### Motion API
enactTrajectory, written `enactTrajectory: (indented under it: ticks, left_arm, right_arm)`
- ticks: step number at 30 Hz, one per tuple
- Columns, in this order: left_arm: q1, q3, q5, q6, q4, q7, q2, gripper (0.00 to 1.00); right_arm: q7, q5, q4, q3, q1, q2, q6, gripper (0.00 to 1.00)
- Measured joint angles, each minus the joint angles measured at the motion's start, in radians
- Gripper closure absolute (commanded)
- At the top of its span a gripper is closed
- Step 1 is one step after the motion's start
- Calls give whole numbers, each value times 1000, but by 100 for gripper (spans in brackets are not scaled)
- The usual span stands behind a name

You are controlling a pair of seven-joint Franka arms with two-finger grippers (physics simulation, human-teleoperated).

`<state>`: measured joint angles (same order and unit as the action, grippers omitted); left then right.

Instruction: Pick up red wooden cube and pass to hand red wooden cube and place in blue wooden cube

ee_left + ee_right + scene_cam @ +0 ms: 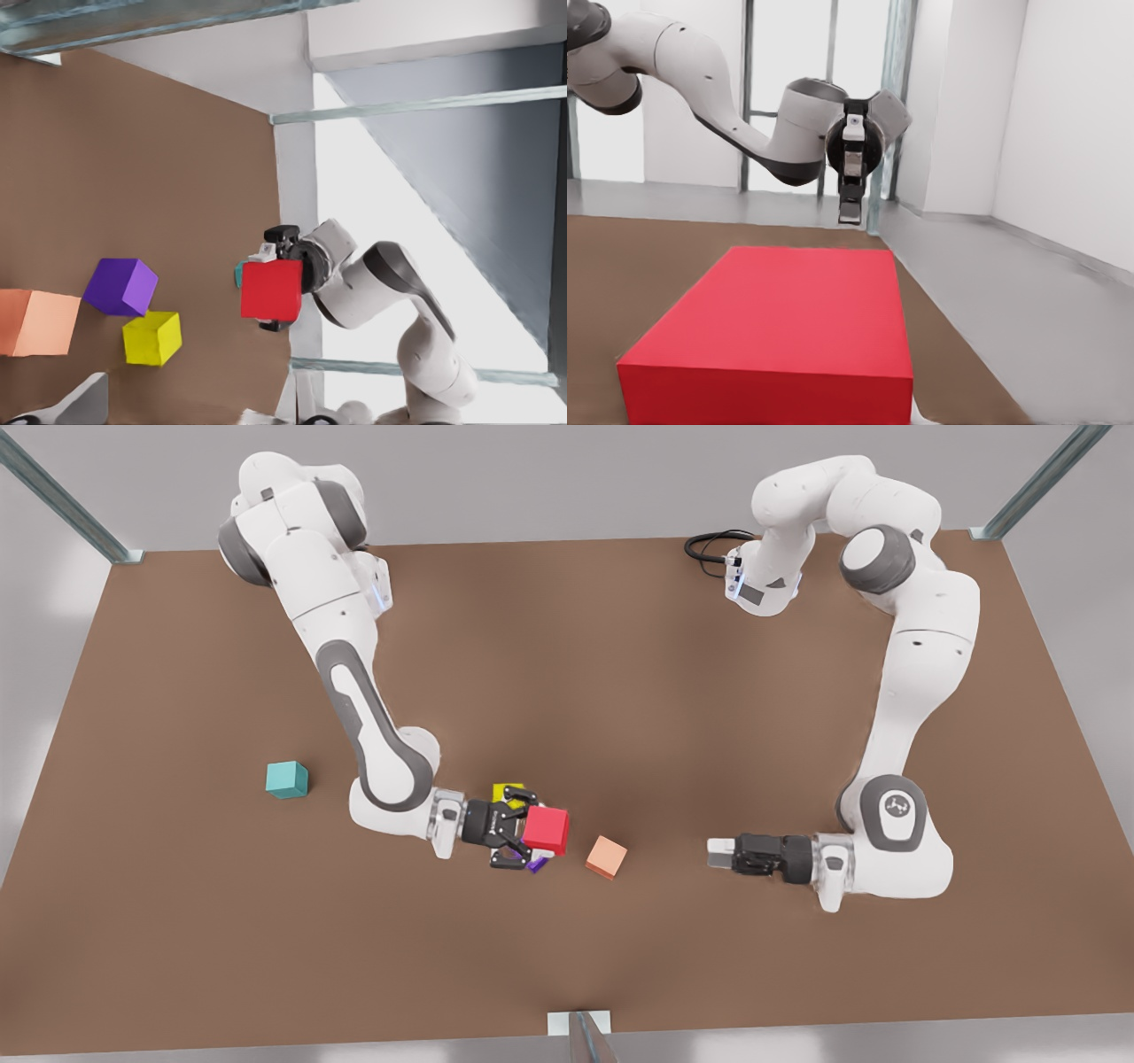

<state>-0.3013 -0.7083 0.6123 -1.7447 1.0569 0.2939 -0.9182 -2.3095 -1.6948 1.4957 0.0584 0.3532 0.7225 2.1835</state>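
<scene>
Step judged: hand-over done, red cube in the right tool, next to go to the blue cube.

Right tool [536, 831], on the front view's left: closed on the red wooden cube [547, 830], one finger on each of two opposite faces, the far face left free. Wrist laid roughly level, cube pointed across at the other arm; probably held that way from having just taken the cube from that arm. Same cube large and close in the right wrist view [780, 336], and seen at a distance in the left wrist view [271, 291].

Left tool [716, 855], on the front view's right: also laid level, aimed back at the cube, well apart from it, holding nothing. How far open: cannot tell. Seen head-on in the right wrist view [849, 208].

Blue wooden cube [287, 779]: alone on the worktop [620, 691], at the front view's left, beyond the right arm.

Other items: yellow cube [507, 791] and purple cube [537, 864] partly hidden by the right tool, apparently lying under it. Salmon-orange cube [607, 856] on the worktop between the two tools, near the line of approach.
</scene>
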Motion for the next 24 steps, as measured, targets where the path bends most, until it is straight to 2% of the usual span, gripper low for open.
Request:
enactTrajectory:
  ticks: [3, 4, 5, 6, 7, 8, 11, 15, 18, 24]
  left_arm:
    - [84, -56, -557, 236, 1, -52, 240, 0]
    - [133, 27, -652, 289, 50, -69, 339, 0]
    - [316, 297, -668, 302, 206, -84, 497, 0]
    - [467, 492, -671, 315, 298, -97, 587, 0]
    - [535, 594, -681, 330, 341, -109, 629, 0]
    - [560, 647, -700, 348, 363, -122, 648, 0]
    - [543, 695, -733, 396, 373, -153, 668, 0]
    - [528, 701, -727, 454, 362, -181, 669, 0]
    - [432, 702, -646, 477, 361, -198, 659, 0]
    - [424, 700, -603, 402, 357, -225, 624, 0]
  right_arm:
    - [1, 298, 12, -4, -177, -2, -82, 57]
    - [6, 443, 9, -38, -217, -27, -118, 57]
    - [19, 600, 5, -90, -238, -68, -160, 57]
    - [39, 759, 3, -137, -247, -114, -196, 58]
    - [66, 917, 0, -168, -250, -157, -227, 58]
    - [98, 1069, -12, -185, -250, -184, -253, 58]
    - [211, 1437, -31, -213, -249, -219, -309, 57]
    - [382, 1729, 71, -232, -251, -299, -331, 59]
    - [498, 1826, 256, -234, -257, -392, -277, 59]
    - [698, 1880, 513, -233, -257, -487, -94, 59]
